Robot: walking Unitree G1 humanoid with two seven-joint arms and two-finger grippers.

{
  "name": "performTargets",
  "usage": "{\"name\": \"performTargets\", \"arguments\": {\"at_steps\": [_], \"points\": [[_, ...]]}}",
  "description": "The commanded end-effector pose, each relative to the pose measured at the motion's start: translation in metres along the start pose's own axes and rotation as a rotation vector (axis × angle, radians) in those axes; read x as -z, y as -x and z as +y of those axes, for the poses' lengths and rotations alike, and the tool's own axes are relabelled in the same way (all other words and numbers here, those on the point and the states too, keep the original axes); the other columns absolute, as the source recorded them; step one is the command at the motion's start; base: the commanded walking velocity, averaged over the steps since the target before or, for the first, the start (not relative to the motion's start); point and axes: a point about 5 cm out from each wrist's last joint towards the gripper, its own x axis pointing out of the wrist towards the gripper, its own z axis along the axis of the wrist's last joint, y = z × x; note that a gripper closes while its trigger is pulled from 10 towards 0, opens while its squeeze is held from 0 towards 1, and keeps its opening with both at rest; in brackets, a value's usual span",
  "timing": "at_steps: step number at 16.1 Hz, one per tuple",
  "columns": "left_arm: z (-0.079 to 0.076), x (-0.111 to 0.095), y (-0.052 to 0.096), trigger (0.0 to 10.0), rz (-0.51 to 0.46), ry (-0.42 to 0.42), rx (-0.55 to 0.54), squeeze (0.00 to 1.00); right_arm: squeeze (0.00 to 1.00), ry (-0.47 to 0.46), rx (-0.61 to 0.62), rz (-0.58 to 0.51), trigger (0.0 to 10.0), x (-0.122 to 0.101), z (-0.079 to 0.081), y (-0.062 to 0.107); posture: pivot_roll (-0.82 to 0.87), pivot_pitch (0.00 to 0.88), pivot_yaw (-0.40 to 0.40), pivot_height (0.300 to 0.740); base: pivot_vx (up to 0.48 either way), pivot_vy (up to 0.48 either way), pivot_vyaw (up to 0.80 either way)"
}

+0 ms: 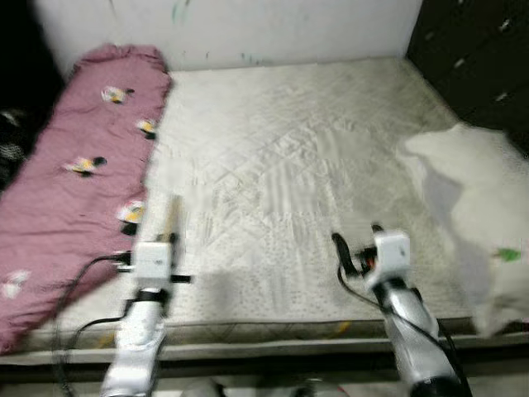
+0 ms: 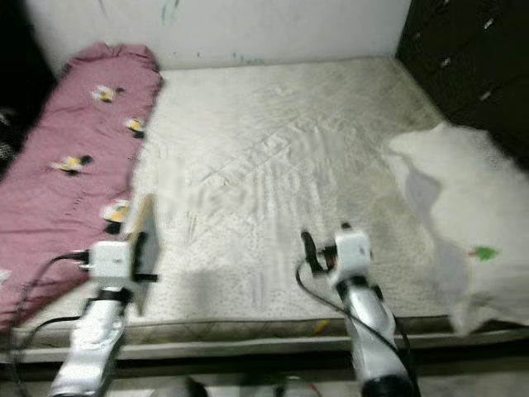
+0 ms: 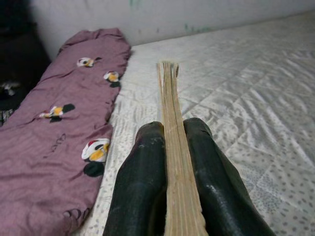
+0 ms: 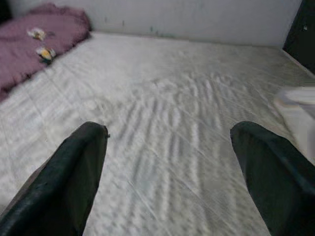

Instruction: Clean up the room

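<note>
Before the robot, in the left eye view, a bare quilted mattress (image 1: 281,182) runs up to a white wall (image 1: 248,25). At nine o'clock a pink duvet (image 1: 74,174) with cartoon prints lies along the mattress edge. At three o'clock sits a white pillow (image 1: 483,207), beside a dark cabinet (image 1: 479,58). The left gripper (image 1: 169,227) hovers at seven o'clock, the right gripper (image 1: 357,248) at five.

Along the left wrist view, both black fingers (image 3: 140,182) are clamped tight on a thin book seen edge-on, pointing toward the wall.

Along the right wrist view, the fingers (image 4: 74,172) are spread wide, holding nothing, above the mattress.
</note>
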Motion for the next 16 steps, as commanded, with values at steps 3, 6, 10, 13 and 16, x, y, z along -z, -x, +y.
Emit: {"name": "performTargets", "arguments": {"at_steps": [3, 6, 10, 13, 16], "points": [[0.01, -0.014, 0.017, 10.0, -0.056, -0.002, -0.048, 0.0, 0.0, -0.042, -0.02, -0.046, 10.0, -0.021, -0.013, 0.01, -0.06, 0.0, -0.013, 0.74, 0.0, 0.0, 0.0], [0.012, -0.015, 0.032, 10.0, -0.054, 0.002, -0.055, 0.0, 0.0, -0.033, -0.074, -0.05, 10.0, -0.02, -0.003, 0.02, -0.04, 0.0, -0.014, 0.74, 0.0, 0.0, 0.0], [0.009, -0.014, 0.031, 10.0, -0.049, 0.018, -0.037, 0.0, 0.0, -0.055, -0.02, -0.049, 10.0, -0.014, 0.007, 0.013, -0.03, 0.0, -0.002, 0.74, 0.0, 0.0, 0.0], [0.008, -0.02, 0.028, 10.0, -0.047, 0.024, -0.026, 0.0, 0.0, -0.08, -0.023, -0.028, 10.0, -0.018, 0.016, 0.012, -0.03, 0.0, 0.004, 0.74, 0.0, -0.08, 0.0], [0.009, -0.02, 0.029, 10.0, -0.038, 0.02, -0.031, 0.0, 0.0, -0.074, -0.01, -0.022, 10.0, -0.021, 0.015, 0.008, -0.03, 0.0, 0.005, 0.74, 0.0, -0.297, 0.0]]}}
